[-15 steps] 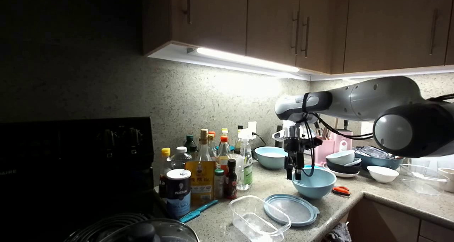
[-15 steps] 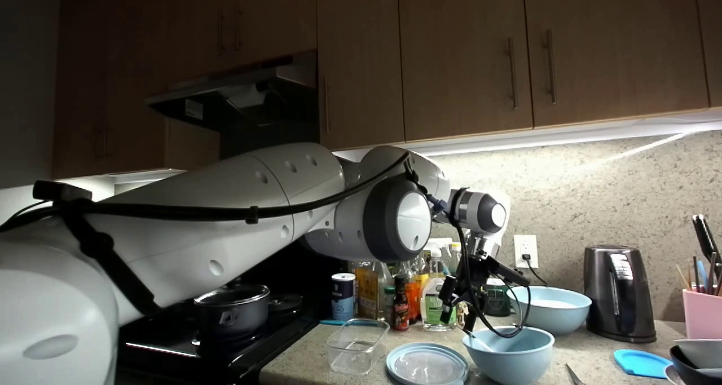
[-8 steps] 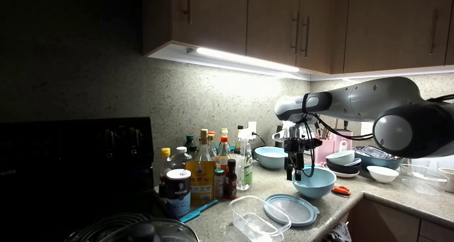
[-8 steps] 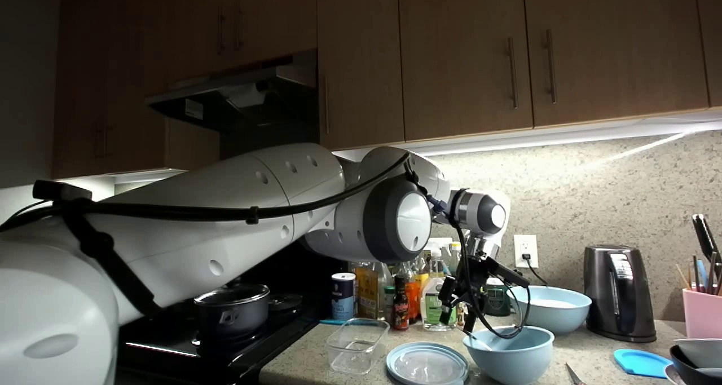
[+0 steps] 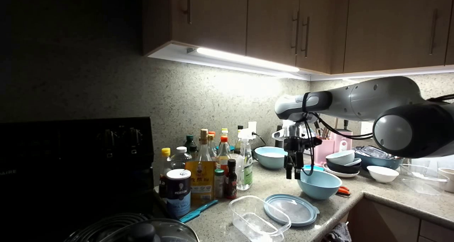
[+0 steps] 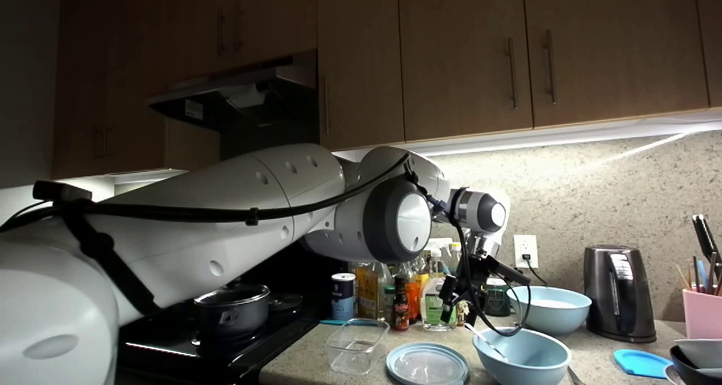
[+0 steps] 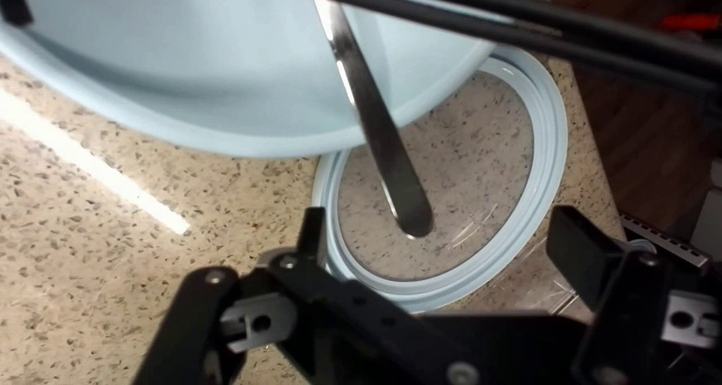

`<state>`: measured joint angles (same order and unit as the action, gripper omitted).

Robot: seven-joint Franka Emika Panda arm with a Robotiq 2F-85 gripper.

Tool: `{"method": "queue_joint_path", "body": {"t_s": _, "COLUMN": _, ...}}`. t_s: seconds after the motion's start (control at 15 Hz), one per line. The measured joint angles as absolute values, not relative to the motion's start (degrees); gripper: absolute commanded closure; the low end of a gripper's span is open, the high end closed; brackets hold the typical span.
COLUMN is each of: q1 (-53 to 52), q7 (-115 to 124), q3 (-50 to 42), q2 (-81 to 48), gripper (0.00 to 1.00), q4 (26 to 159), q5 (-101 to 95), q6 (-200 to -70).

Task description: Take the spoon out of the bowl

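Observation:
The bowl (image 5: 321,192), light blue and deep, stands on the counter; it also shows in an exterior view (image 6: 524,375) and fills the top of the wrist view (image 7: 242,145). The spoon (image 7: 385,142) leans in it, its metal handle tilted out over the rim; it also shows in an exterior view (image 6: 486,340). Its lower end is hidden in the wrist view. My gripper (image 7: 440,221) is open and empty beside the bowl's rim, as seen in both exterior views (image 5: 293,176) (image 6: 459,316). The handle's tip lies between the fingertips in the image, apart from both.
A round lid (image 5: 289,209) and a clear container (image 5: 248,228) lie before the bowl near the counter edge. Bottles (image 5: 199,180) stand behind. Another light-blue bowl (image 5: 271,162) and a kettle (image 6: 620,295) stand at the back. Orange scissors (image 5: 344,190) lie beside the bowl.
The bowl has shifted to the right in both exterior views, away from my gripper. More of the spoon's handle shows now. The arm has hardly moved.

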<state>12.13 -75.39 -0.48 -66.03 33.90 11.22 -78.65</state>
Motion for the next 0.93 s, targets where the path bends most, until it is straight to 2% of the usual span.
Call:
{"method": "queue_joint_path", "body": {"t_s": 0.6, "q1": 12.8, "q7": -75.4, "q3": -1.0, "q2": -66.1, "gripper": 0.0, "q4": 33.8, "q5": 11.2, "q6": -78.6}}
{"method": "queue_joint_path", "body": {"t_s": 0.67, "q1": 13.1, "q7": -75.4, "q3": -1.1, "q2": -66.1, "gripper": 0.25, "q4": 33.8, "q5": 11.2, "q6": -78.6}}
{"method": "queue_joint_path", "body": {"t_s": 0.73, "q1": 13.3, "q7": -75.4, "q3": -1.1, "q2": -66.1, "gripper": 0.26, "q4": 33.8, "q5": 11.2, "q6": -78.6}}
{"method": "queue_joint_path", "body": {"t_s": 0.93, "q1": 14.0, "q7": -75.4, "q3": -1.1, "q2": -66.1, "gripper": 0.47, "q4": 33.8, "q5": 11.2, "q6": -78.6}}
